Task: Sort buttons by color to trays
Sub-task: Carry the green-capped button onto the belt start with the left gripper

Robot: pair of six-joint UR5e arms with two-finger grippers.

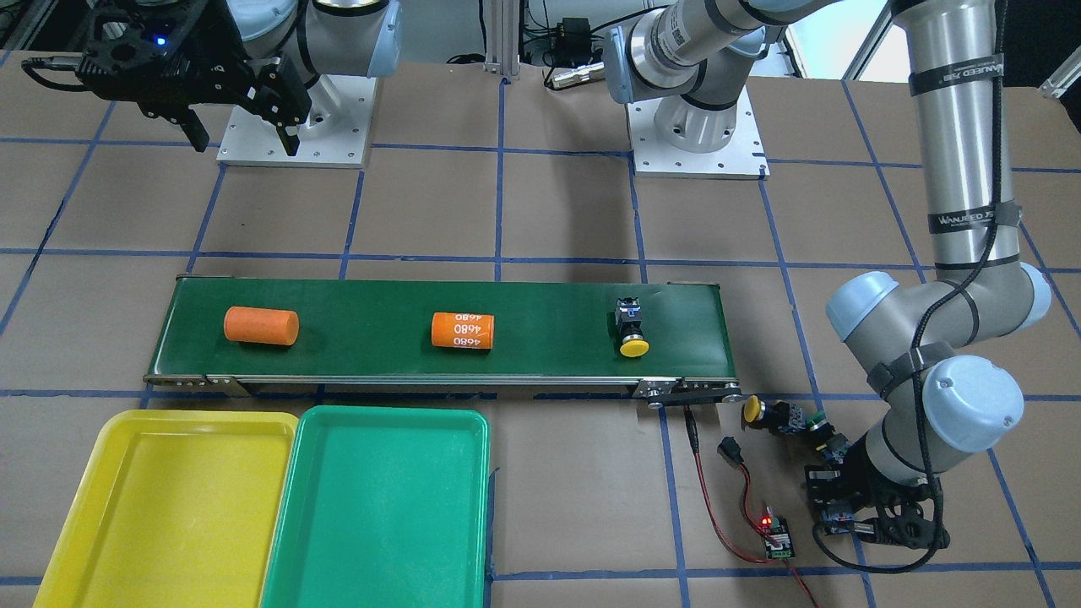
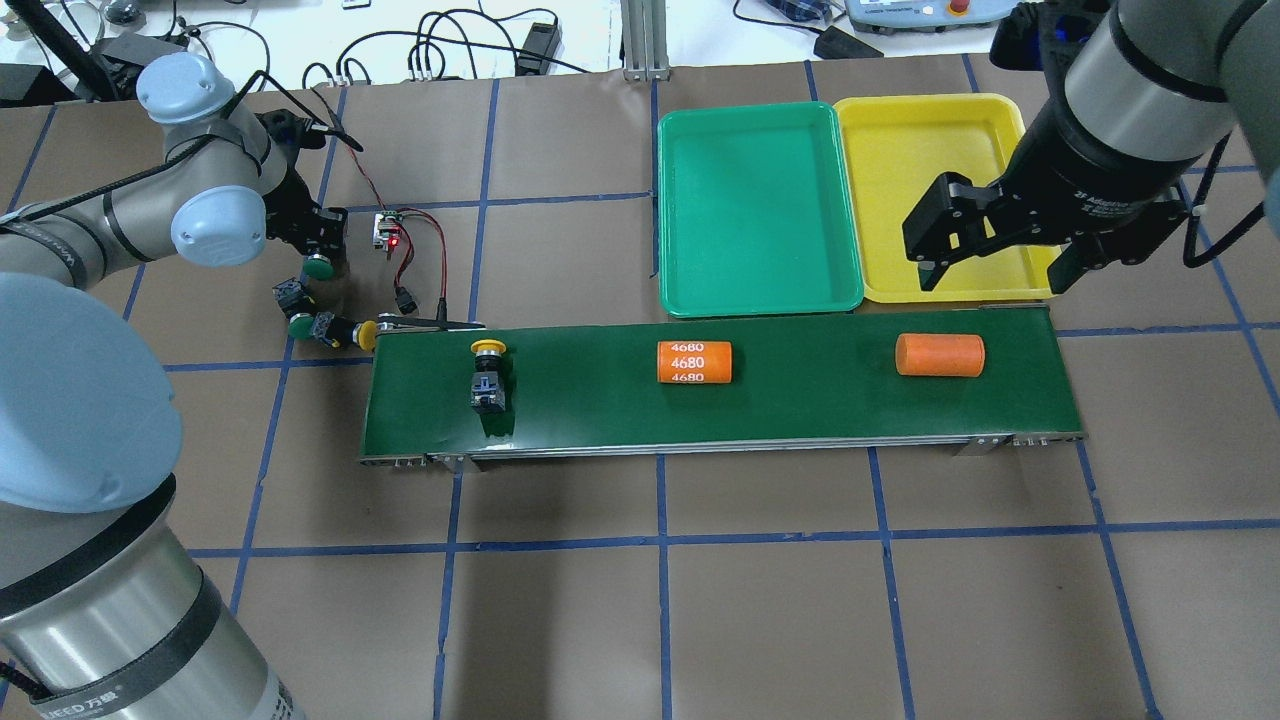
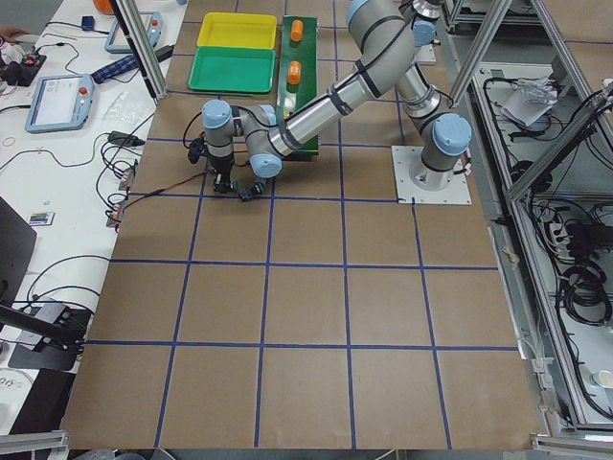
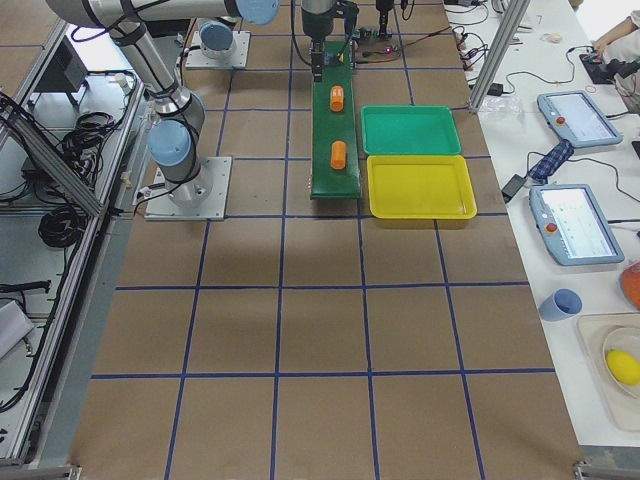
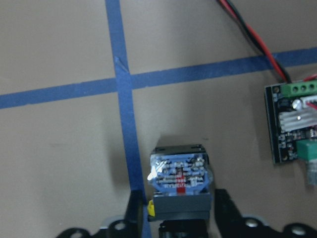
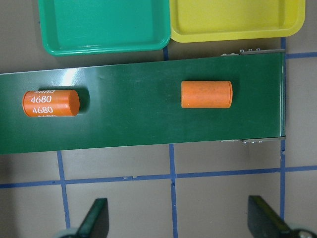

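Observation:
My left gripper (image 2: 320, 248) is low over the table beyond the belt's left end, closing on a green-capped button (image 2: 318, 266). In the left wrist view its blue-grey contact block (image 5: 179, 174) sits between the fingers (image 5: 134, 215). A second green button (image 2: 299, 325) and a yellow button (image 2: 350, 333) lie just beside it. Another yellow button (image 2: 487, 375) lies on the belt's left part. The green tray (image 2: 745, 108) and the yellow tray (image 2: 920, 100) stand side by side beyond the belt, both bare. My right gripper (image 2: 990, 262) is open and empty, high over the belt's near edge.
The dark-green conveyor belt (image 2: 800, 405) carries two orange cylinders, one lettered 4680 (image 2: 694, 362) and one plain (image 2: 940, 355). A small circuit board (image 2: 385, 230) with red and black wires lies right of my left gripper.

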